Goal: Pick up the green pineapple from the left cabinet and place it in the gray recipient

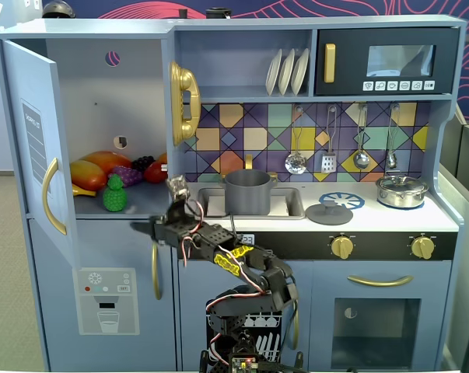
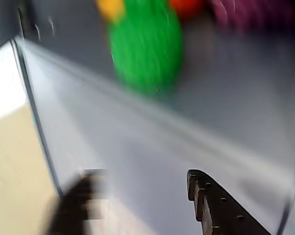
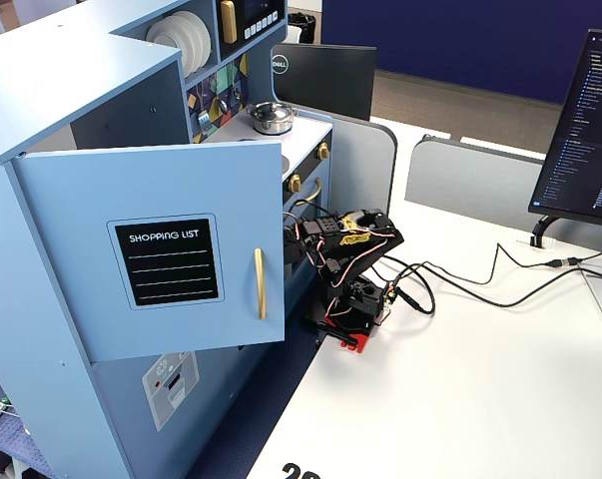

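The green pineapple (image 1: 114,193) stands upright at the front of the shelf in the left cabinet (image 1: 102,85), whose blue door (image 1: 33,140) is swung open. In the wrist view the pineapple (image 2: 146,46) is blurred, ahead of and above the fingers. My gripper (image 1: 147,228) is open and empty, just below and in front of the shelf edge, right of the pineapple. In the wrist view the gripper (image 2: 137,196) shows one dark finger (image 2: 213,208) and a blurred one at the left. The gray recipient (image 1: 248,192) stands in the sink. In the other fixed view the door (image 3: 161,249) hides the gripper.
Orange, yellow and red toy fruit (image 1: 102,166) and purple grapes (image 1: 126,175) lie behind the pineapple. A gray lid (image 1: 329,212) and a shiny lidded pot (image 1: 402,190) sit on the counter. The cabinet's right wall carries a gold handle (image 1: 183,102). Cables (image 3: 460,284) cross the white table.
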